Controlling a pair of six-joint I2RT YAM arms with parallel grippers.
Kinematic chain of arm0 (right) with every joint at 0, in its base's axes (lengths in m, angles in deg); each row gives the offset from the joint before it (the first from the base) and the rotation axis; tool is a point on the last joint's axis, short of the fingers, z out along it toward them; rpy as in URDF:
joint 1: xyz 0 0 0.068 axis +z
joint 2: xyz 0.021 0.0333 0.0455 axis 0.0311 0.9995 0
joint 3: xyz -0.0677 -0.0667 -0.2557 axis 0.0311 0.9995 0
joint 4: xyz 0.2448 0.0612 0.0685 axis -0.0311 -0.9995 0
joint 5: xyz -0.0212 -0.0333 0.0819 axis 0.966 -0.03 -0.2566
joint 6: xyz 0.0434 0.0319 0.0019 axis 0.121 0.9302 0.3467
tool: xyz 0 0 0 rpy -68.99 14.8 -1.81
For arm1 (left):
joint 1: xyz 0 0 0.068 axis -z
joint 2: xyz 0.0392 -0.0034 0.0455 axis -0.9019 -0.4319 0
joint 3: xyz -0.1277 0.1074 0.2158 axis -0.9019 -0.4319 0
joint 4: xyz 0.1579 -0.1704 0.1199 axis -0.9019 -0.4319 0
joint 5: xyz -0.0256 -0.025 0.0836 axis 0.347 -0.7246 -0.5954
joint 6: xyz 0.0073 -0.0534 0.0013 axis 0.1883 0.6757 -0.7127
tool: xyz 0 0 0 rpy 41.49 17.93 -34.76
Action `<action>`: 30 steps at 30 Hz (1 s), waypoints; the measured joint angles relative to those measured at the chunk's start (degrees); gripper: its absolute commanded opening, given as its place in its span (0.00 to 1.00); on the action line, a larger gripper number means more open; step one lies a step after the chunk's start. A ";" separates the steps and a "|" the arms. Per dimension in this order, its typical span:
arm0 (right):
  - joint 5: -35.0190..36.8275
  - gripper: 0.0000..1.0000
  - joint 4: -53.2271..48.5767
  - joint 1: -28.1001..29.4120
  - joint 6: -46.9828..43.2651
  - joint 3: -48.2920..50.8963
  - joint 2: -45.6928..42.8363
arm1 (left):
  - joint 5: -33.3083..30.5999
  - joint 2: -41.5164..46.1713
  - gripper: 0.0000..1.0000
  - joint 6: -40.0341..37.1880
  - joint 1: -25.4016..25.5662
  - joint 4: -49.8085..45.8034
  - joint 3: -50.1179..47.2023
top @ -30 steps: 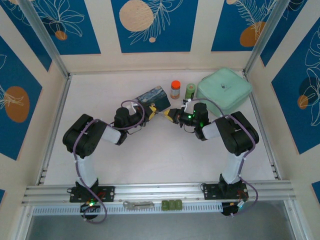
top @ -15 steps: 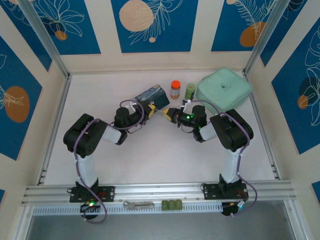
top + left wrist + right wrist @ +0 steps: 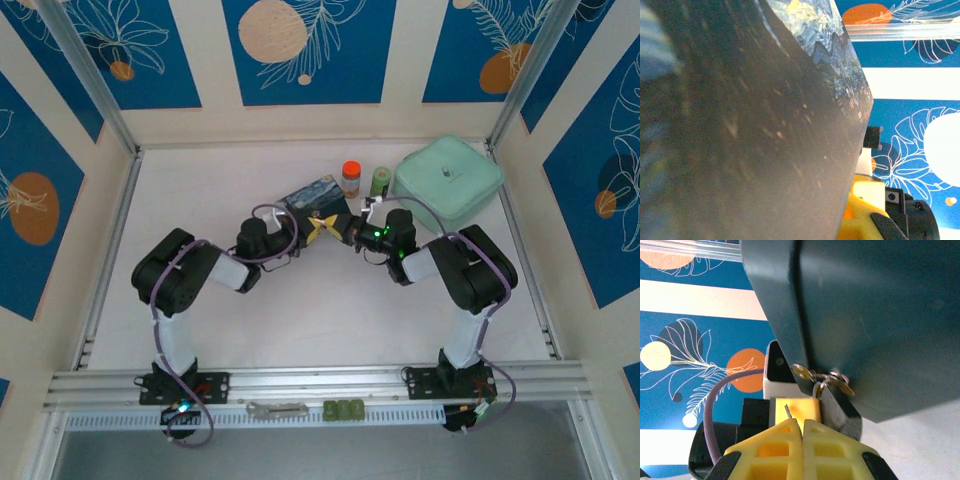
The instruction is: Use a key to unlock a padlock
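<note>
The padlock (image 3: 837,410) has a dark grey body, and its silvery shackle hangs from a hasp on the blue painted box (image 3: 880,315) (image 3: 310,195). My right gripper (image 3: 801,422) (image 3: 342,228) is shut on the thin silvery key (image 3: 787,411). The key's tip pokes up just left of the padlock and is apart from it. My left gripper (image 3: 316,228) is pressed against the box and faces the right one. Its yellow end (image 3: 795,409) shows right behind the key. In the left wrist view the box wall (image 3: 765,125) hides its fingers, and the right gripper (image 3: 862,215) shows past the edge.
An orange-lidded bottle (image 3: 350,178) and a green can (image 3: 380,182) stand behind the box. A mint green case (image 3: 447,182) lies at the back right. A grey wrench-like tool (image 3: 277,408) and green blocks (image 3: 343,410) rest on the front rail.
My left gripper has moved right until it meets the right gripper. The blue box has shifted a little to the right with it.
</note>
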 measured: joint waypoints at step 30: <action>-0.55 0.00 -10.12 -4.28 -5.84 6.54 -8.41 | 0.02 -0.04 0.00 -0.07 0.02 0.09 0.00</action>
